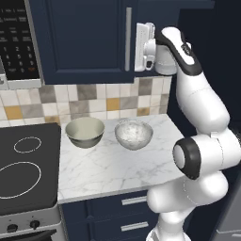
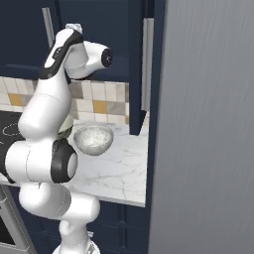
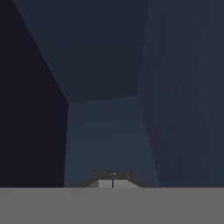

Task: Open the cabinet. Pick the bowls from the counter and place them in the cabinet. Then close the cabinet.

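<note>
Two round deep bowls are seen side by side on the white marble desk with grey veining: a plain beige-grey bowl on the stove side and a white-grey marbled bowl beside it, the two near each other but apart, both upright and empty. The end effector of the white arm is raised well above them, at the level of the dark navy wall cabinet, just beside the long vertical silver bar handle of the slightly ajar left door. In the right base view the cabinet's other door is seen swung out edge-on, so that half of the cabinet is judged to be open already. The fingertips are seen pressed together in the hand view, with nothing between them; the end effector is fully closed and empty, and dark interior panels of the cabinet are faced by it. The relation on which the coming move is judged to turn is that between the end effector and the left door's free edge; the bowls lie straight down and slightly toward the stove from the end effector, the marbled bowl being the nearer. A push swinging the left door further open would be called for, and the bowl's rim would have to be taken from above only later.
</note>
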{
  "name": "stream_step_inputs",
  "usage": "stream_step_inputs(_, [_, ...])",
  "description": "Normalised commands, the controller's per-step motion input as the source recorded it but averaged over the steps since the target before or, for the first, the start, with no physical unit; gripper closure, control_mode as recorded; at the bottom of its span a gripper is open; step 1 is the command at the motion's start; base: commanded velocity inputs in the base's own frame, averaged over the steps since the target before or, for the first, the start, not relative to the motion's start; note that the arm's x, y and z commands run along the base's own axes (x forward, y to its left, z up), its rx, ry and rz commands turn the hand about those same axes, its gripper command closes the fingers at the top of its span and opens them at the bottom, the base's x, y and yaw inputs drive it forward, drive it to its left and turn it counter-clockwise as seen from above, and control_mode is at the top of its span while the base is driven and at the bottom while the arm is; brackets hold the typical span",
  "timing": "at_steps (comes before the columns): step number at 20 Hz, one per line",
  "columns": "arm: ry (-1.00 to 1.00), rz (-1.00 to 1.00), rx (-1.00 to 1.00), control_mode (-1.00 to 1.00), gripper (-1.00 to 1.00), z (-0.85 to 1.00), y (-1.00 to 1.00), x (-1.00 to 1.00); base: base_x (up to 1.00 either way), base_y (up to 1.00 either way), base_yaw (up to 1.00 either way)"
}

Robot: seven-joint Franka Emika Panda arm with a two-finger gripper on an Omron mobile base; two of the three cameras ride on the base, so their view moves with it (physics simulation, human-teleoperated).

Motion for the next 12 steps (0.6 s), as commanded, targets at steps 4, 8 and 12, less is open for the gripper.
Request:
stream_step_inputs(4, [0.0, 0.19, 0.08, -1.0, 1.0, 0.0, 0.23, -0.87, 0.0, 0.0, 0.0])
stream_step_inputs(8, [0.0, 0.18, 0.13, -1.0, 1.0, 0.0, 0.4, -1.0, 0.0, 0.0, 0.0])
stream_step_inputs(12, [0.0, 0.05, -0.12, -1.0, 1.0, -0.07, 1.0, -1.0, 0.0, 0.0, 0.0])
